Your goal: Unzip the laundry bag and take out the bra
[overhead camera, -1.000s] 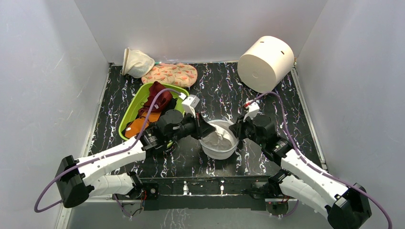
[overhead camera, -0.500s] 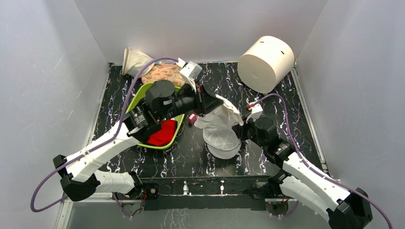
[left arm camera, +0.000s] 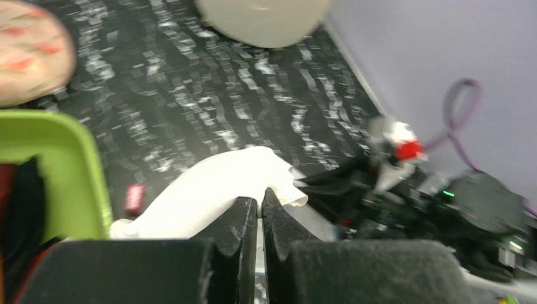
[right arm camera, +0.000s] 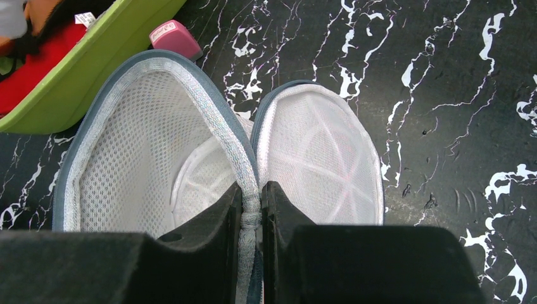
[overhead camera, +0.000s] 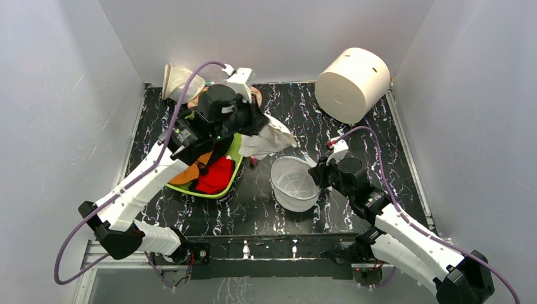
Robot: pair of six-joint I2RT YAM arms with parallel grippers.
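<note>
My left jaws are shut tight on the soft white cloth bra (left arm camera: 215, 183) and hold it up in the air near the green plastic tray (left arm camera: 63, 171). My right jaws pinch the rim of the round white mesh laundry bag (right arm camera: 152, 145), which sits open on the black marbled desk (right arm camera: 443, 95). The bra looks light and floppy, so I think a thick fold is the best place to grip it.

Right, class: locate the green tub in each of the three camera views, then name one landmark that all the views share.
Top external: the green tub lies left of centre.
Left wrist: the green tub is at the left edge, cut off by the frame.
Right wrist: the green tub fills the top left corner.
Shared landmark: the small pink item lying just off the tub's rim.
</note>
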